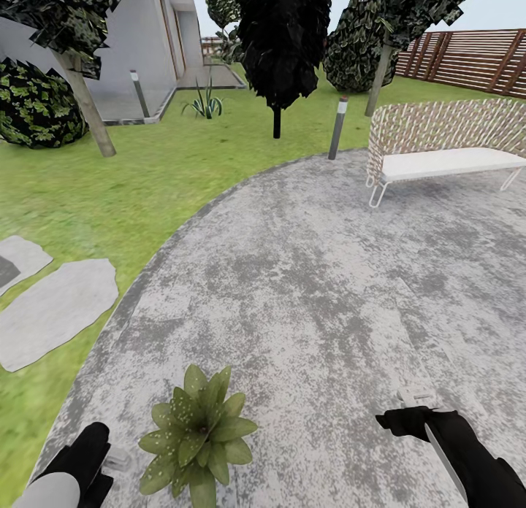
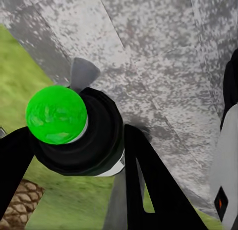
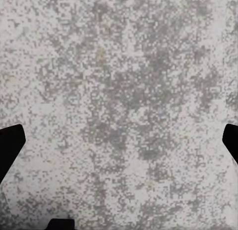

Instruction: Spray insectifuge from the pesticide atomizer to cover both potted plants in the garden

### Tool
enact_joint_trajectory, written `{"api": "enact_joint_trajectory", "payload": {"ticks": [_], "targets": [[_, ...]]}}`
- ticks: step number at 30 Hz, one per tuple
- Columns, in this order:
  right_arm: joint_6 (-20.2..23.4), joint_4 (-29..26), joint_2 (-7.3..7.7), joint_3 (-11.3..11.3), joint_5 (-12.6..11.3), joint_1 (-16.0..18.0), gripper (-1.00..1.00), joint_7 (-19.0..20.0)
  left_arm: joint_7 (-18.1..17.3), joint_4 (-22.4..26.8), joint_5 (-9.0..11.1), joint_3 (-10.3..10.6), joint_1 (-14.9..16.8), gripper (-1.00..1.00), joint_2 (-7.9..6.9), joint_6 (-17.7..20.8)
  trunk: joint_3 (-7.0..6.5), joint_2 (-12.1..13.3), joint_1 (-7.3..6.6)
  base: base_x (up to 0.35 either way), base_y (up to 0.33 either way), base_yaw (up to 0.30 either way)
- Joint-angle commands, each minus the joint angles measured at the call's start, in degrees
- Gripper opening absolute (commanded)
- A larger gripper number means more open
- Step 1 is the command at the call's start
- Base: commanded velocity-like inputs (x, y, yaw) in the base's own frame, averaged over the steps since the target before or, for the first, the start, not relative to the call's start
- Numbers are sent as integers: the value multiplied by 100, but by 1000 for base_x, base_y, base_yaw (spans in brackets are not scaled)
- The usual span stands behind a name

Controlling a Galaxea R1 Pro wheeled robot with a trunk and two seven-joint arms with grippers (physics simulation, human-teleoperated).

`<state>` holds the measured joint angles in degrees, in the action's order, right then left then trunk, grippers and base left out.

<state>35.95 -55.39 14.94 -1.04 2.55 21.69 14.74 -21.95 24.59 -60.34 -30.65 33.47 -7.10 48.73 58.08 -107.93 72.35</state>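
Pesticide atomizer (image 2: 74, 131) sits clamped in our left gripper (image 1: 102, 460), low at the left edge of the gravel patio (image 1: 314, 274), its bright green end facing the left wrist camera. Just beside it, one potted plant (image 1: 199, 435) (a low rosette of pointed, pale-speckled leaves) stands on the gravel near the lawn (image 1: 109, 194). Our right gripper (image 3: 119, 141) hangs wide open over bare gravel, holding nothing.

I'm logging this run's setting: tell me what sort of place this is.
A simulated house garden: green lawn with flat grey stepping stones, a round mottled grey gravel patio holding a white woven-back bench, and a brown slatted wooden fence.
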Motion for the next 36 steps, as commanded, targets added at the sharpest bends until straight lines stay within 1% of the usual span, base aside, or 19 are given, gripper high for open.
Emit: {"api": "enact_joint_trajectory", "payload": {"ticks": [1, 6, 10, 14, 18, 20, 21, 22, 24, 31, 36], "targets": [[26, -7, 0, -13, 23, 2, 100, 38, -52, 9, -61, -37, 3, -100, 2, 5, 4, -2, -1, 0, 0, 0], [26, -7, 0, -16, 26, 2, 100, 38, -88, 3, -65, -14, 2, -100, 56, 5, 4, -2, -1, 0, 0, 0], [26, -7, 9, -21, 12, 2, 100, 38, -85, 2, -66, -10, 2, -100, 62, 5, 4, -2, -1, -39, -29, 23], [26, -7, 4, -13, 29, 2, 100, 32, -82, 2, -66, 1, 1, -100, 75, 5, 4, -2, -1, -171, -187, 206], [26, -7, 4, -10, 29, 0, 100, 32, -82, 2, -66, 6, 1, -100, 80, 5, 4, -2, -1, -46, -200, 244], [26, -7, 3, -10, 31, 1, 100, 32, -82, 2, -66, 6, 1, -100, 98, 5, 4, -2, -1, -7, -43, 248], [26, -7, 2, -10, 33, 2, 100, 32, -82, 2, -66, 2, 3, -100, 148, 5, 4, -2, -1, -3, -20, 249], [26, -7, 1, -10, 34, 2, 100, 30, -82, 2, -66, -1, 2, -100, 196, 5, 4, -2, -1, 25, -37, 249], [26, -7, 1, -9, 35, 2, 100, 29, -79, 2, -66, 1, 2, -100, 222, 5, 4, -2, -1, 126, -142, 249], [26, -7, 1, -3, 35, 2, 100, 29, -73, 2, -66, -1, 2, -100, 235, 5, 4, -2, -1, 163, -268, 234], [26, -7, 1, -7, 33, 2, 100, 30, -73, 2, -71, -8, 2, -100, 237, 13, 4, -2, -1, 13, -105, 37]]}}
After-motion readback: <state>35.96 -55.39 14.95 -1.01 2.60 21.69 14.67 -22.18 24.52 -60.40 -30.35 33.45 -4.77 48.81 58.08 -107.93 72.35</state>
